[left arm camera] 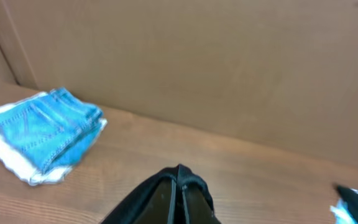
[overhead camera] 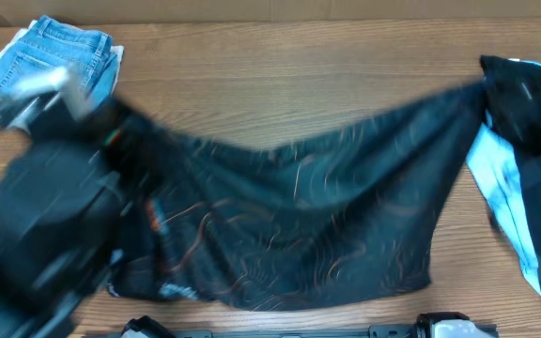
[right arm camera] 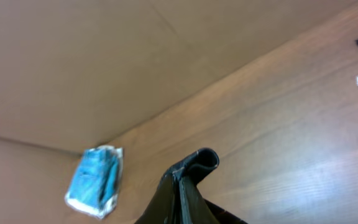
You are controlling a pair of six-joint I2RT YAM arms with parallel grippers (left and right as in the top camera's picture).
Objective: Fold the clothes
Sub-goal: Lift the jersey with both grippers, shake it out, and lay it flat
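Wooden table (overhead camera: 280,84): jersey (overhead camera: 327,216) stretched between jaws; left gripper (overhead camera: 113,124) clenched on one end, right gripper (overhead camera: 488,90) on other. Folded jeans (overhead camera: 59,52) lie beyond left jaws.

**Two black arms, mostly blur**

Left arm (overhead camera: 36,216), lower left of overhead: bulky, matt black, boxy segs, edges smeared by motion blur. Tiny green/red spot at its upper right edge, too small to ID.

Right arm (overhead camera: 533,103), upper right: also black and blurred, markings not legible.

Bottom edge: black mounts (overhead camera: 148,329), right one w/ small white-grey patch, thin black bar btw them.

Left gripper (left arm camera: 179,186) and right gripper (right arm camera: 182,183), bottom centre of wrist views: black, detail too dark to tell. Cables, screws: can't tell.
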